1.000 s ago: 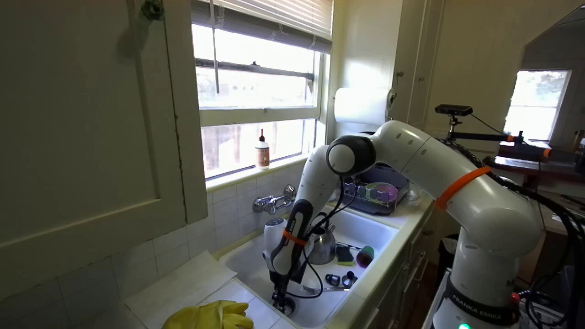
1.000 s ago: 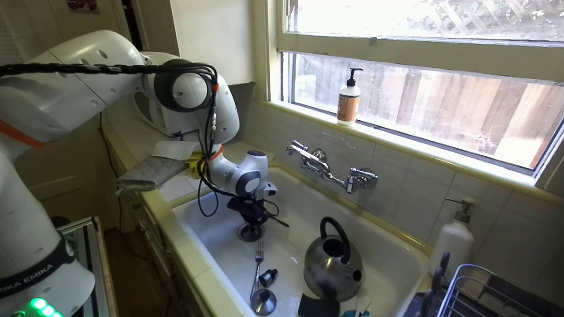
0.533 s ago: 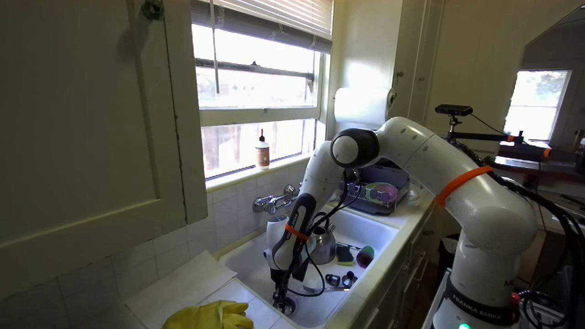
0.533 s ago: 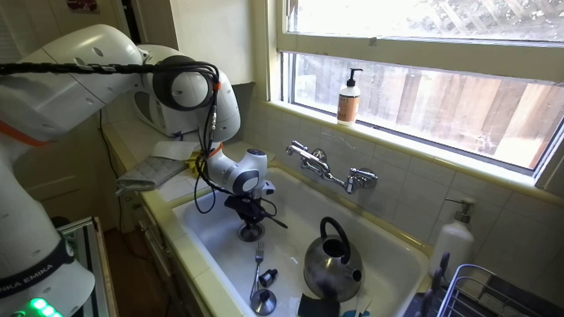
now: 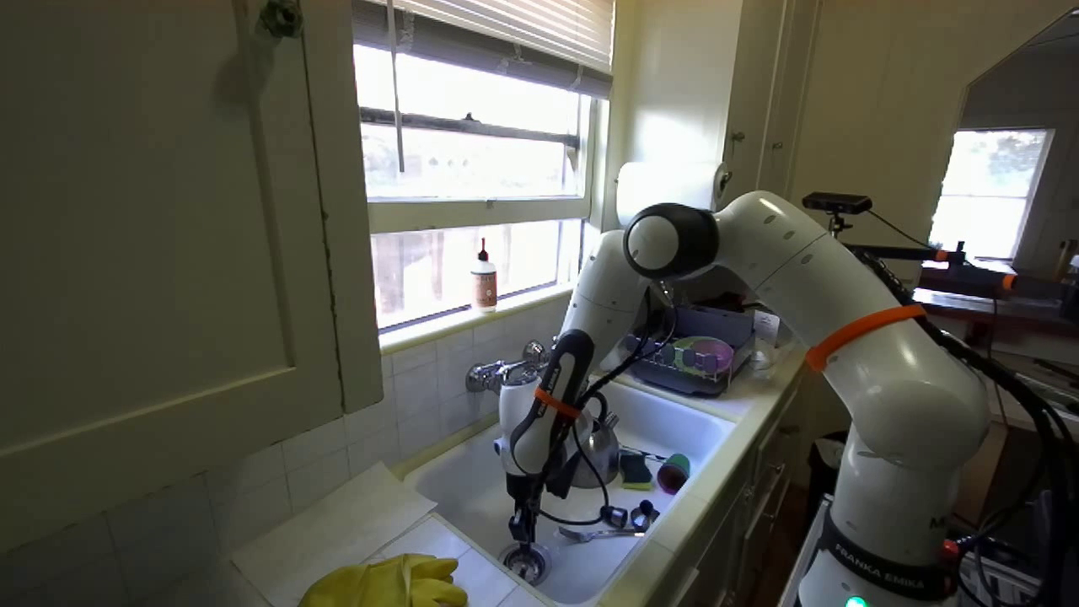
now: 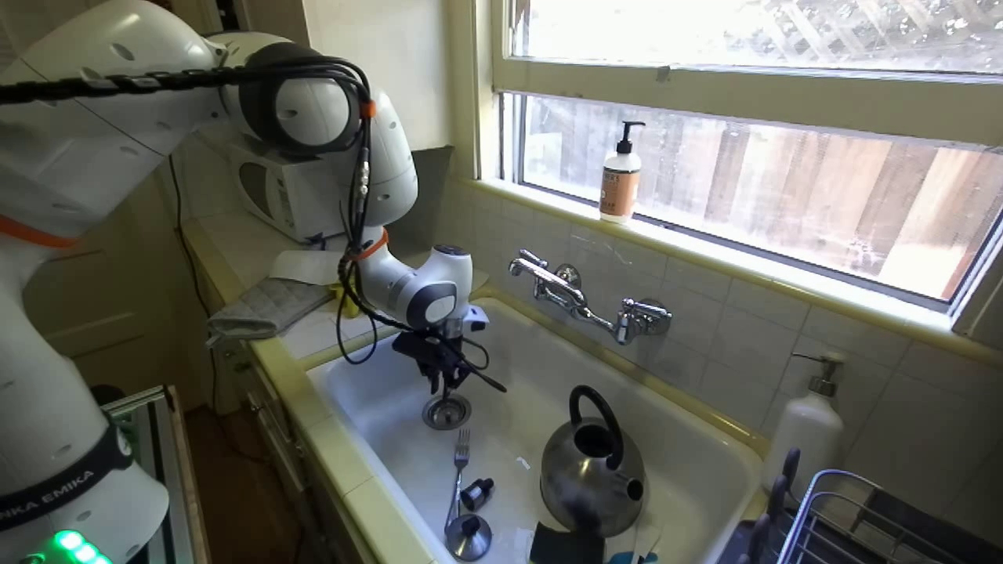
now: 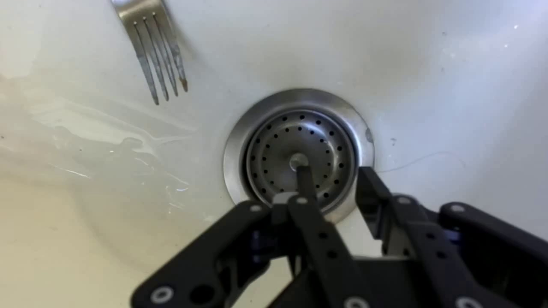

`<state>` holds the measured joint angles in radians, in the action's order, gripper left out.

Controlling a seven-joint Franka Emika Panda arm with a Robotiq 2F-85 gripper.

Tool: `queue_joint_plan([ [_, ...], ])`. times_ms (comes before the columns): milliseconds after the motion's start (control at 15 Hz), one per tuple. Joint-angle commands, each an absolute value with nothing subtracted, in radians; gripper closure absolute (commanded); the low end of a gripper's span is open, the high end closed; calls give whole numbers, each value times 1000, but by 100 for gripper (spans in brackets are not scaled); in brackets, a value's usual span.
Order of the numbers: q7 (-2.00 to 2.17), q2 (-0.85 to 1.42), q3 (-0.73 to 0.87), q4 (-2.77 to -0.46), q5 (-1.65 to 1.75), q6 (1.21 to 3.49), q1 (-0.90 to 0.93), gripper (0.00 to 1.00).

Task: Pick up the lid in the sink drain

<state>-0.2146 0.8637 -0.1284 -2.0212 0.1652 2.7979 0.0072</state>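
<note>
As the gripper (image 7: 335, 172) rises, spread w/ nothing in its grip, the lid (image 7: 293, 139) stays in the drain (image 7: 234, 149), so the pick's undone & prob. needs another go at its knob (image 7: 298, 161).

The lid (image 7: 295, 143) is a round strainer of grey metal, shallow like a dish, with two rings of small dark holes and a small round knob (image 7: 298, 161) at its centre. It sits inside the metal rim of the drain (image 7: 235, 156), just below the gripper (image 7: 336, 176), with its face turned up to it. In the wrist view, the knob appears directly at the tip of one finger (image 7: 305, 183), which hides a part of the lid; whether finger and knob touch is not clear.
</note>
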Motion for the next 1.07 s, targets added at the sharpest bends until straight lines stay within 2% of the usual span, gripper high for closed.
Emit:
queue_joint_plan([
  [0,-135,804,-126,-2067,104,2775,26,36],
  [333,-23,774,-105,-2051,35,2677,60,0],
  [1000,29,716,-87,-2059,35,2536,94,0],
])
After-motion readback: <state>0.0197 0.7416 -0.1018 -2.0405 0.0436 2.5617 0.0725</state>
